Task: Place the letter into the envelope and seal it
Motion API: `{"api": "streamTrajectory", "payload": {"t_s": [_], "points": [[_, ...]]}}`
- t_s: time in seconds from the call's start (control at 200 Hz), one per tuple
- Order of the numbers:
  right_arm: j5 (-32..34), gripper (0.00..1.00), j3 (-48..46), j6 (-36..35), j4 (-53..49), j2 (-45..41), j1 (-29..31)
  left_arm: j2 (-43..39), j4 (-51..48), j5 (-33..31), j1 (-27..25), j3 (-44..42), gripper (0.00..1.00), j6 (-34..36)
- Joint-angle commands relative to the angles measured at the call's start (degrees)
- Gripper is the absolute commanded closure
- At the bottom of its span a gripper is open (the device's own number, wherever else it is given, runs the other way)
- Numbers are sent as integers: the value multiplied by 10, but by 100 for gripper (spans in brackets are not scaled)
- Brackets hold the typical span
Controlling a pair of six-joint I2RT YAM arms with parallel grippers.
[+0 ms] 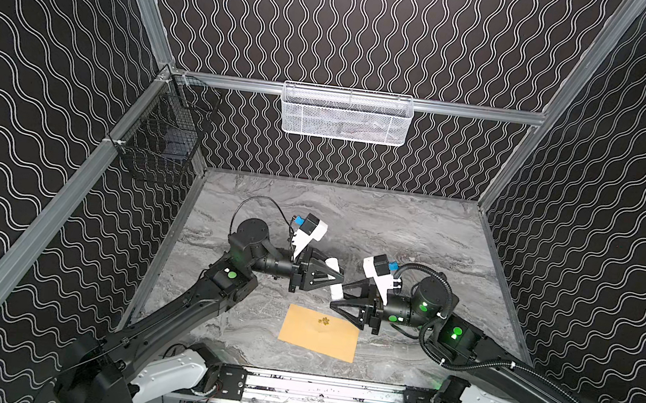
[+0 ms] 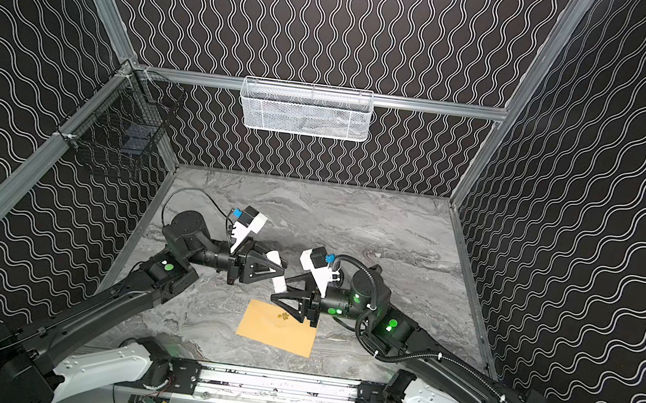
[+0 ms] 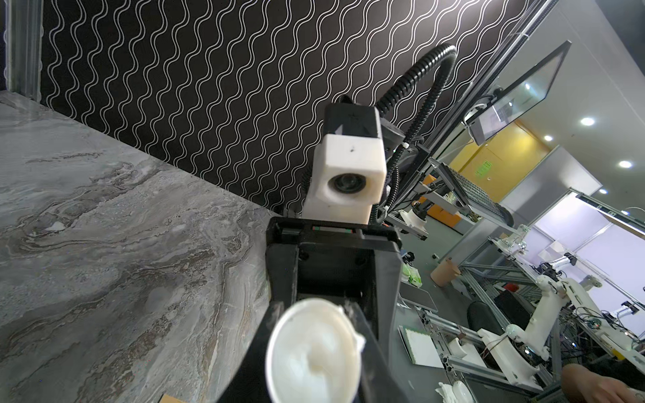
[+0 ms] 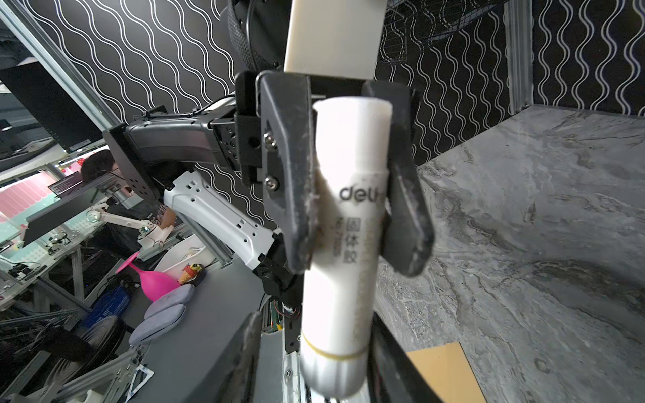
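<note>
The tan envelope (image 1: 319, 338) (image 2: 276, 330) lies flat on the marble table near the front edge. Its pointed flap is folded down, and a gold flower mark sits at the flap's tip. The letter is out of view. Above the envelope's far edge, my left gripper (image 1: 334, 279) (image 3: 314, 349) is shut on a white glue stick (image 1: 333, 263) (image 4: 345, 216), gripping it across the middle. My right gripper (image 1: 338, 296) (image 4: 314, 324) faces it, open around the stick's ringed end. One finger lies against the stick; a gap shows beside the other.
A white mesh basket (image 1: 344, 113) hangs on the back rail. A black wire basket (image 1: 161, 136) hangs in the back left corner. Patterned walls enclose the marble table (image 1: 414, 230) on three sides. A metal rail (image 1: 323, 391) runs along the front.
</note>
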Motion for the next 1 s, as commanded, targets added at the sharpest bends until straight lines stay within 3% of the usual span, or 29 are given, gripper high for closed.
{"api": "streamTrajectory", "payload": {"t_s": [0.0,0.23,0.475,0.706,0.766,0.996], "points": [[-28,61,11,5,41,13,1,-4,17,-4,1,-2,100,-3],[-29,75,15,11,50,26,1,-8,8,-6,0,-1,100,1],[-31,82,21,19,56,34,1,-7,-12,-11,0,7,100,12],[10,95,23,33,64,35,1,-16,-33,-28,-1,9,54,28],[26,100,19,33,69,31,1,-19,-27,-32,-2,4,52,25],[98,100,-4,29,95,14,2,-18,69,-35,-9,-26,56,-34]]}}
